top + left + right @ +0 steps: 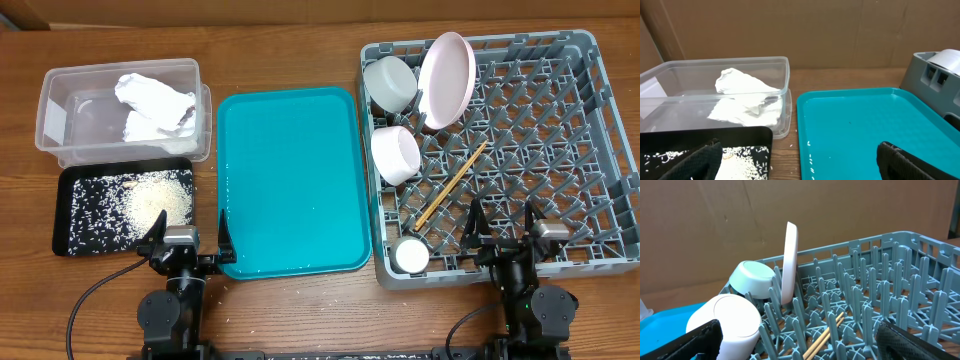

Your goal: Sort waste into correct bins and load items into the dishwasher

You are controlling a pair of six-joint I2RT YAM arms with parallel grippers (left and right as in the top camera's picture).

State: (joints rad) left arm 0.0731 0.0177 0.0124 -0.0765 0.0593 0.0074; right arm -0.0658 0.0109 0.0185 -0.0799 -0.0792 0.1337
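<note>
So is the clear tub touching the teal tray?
Apart. The left wrist view shows a strip of bare wooden table between the clear tub and the teal tray.

teal tray point(290, 180): flat on wooden table point(300, 50); cardboard wall point(790, 30): brown, behind table

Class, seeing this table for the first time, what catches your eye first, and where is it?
The bright teal tray lies in the middle. Right of it, a pale pink plate stands on edge in the far-left corner of the grey dish rack. Left, crumpled white napkins lie in the clear tub.
</note>
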